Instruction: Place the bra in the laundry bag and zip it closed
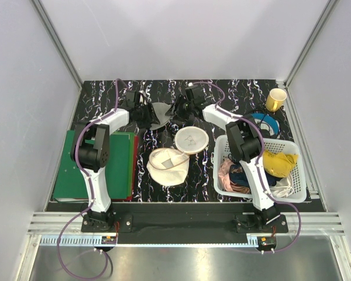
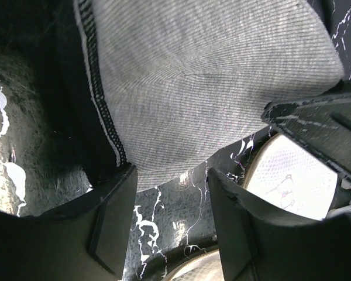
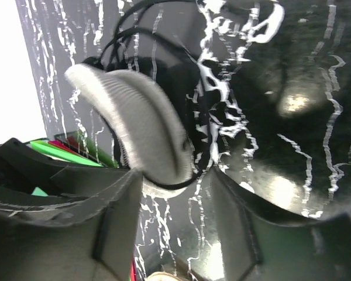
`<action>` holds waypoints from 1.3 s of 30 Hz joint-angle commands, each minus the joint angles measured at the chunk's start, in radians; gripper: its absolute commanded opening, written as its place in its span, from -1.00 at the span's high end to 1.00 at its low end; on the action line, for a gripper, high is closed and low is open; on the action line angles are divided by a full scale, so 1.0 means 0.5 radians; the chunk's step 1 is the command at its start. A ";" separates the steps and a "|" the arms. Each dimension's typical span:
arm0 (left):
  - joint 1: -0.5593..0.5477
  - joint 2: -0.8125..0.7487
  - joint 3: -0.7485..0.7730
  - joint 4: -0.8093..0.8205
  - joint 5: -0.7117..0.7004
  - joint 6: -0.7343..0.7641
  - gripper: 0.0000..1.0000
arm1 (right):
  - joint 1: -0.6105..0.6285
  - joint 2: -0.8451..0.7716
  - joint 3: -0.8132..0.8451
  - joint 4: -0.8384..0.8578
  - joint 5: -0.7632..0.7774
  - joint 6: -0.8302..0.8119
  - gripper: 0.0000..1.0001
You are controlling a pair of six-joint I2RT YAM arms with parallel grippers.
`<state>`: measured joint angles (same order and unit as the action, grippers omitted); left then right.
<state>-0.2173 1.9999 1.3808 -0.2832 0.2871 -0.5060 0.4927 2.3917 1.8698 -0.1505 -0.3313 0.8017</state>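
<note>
Black, white-veined tabletop (image 1: 240,93) between pale walls carries the laundry bag (image 1: 169,166), which lies open with its two round halves spread side by side. Just beyond the bag, toward the back wall, the grey, black-trimmed bra (image 1: 158,115) sits between both grippers. The left gripper (image 2: 171,178), behind the bag's left side, has its jaws parted, with the cup's edge at one fingertip and nothing clamped. The right gripper (image 3: 176,175), behind the bag's right half, is likewise parted, a blurred cup just ahead of its tips.
</note>
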 commanded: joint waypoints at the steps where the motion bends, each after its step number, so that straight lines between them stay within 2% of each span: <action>1: -0.004 -0.085 0.000 0.094 -0.010 -0.043 -0.11 | 0.039 -0.022 0.105 0.102 0.061 -0.063 -0.09; 5: -0.004 -0.085 0.000 0.091 -0.010 -0.068 -0.11 | 0.061 0.006 0.147 0.102 0.074 -0.088 -0.04; 7: -0.004 -0.085 0.000 0.091 -0.013 -0.071 -0.11 | 0.067 0.027 0.172 0.102 0.080 -0.094 0.13; 10: -0.001 -0.091 -0.006 0.091 -0.013 -0.071 -0.11 | 0.076 0.046 0.193 0.102 0.104 -0.109 0.21; 16: 0.014 -0.097 -0.025 0.091 -0.022 -0.071 -0.11 | 0.085 0.079 0.240 0.080 0.098 -0.143 0.21; 34: 0.023 -0.122 -0.046 0.091 -0.016 -0.083 -0.12 | 0.156 -0.101 0.175 -0.101 0.282 -0.293 0.21; 39: 0.026 -0.122 -0.040 0.091 -0.016 -0.086 -0.12 | 0.162 -0.218 0.056 -0.104 0.365 -0.336 0.12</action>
<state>-0.2111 1.9957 1.3643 -0.2756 0.2832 -0.5480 0.5598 2.4020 1.9205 -0.2008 -0.2008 0.6685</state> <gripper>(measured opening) 0.559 0.417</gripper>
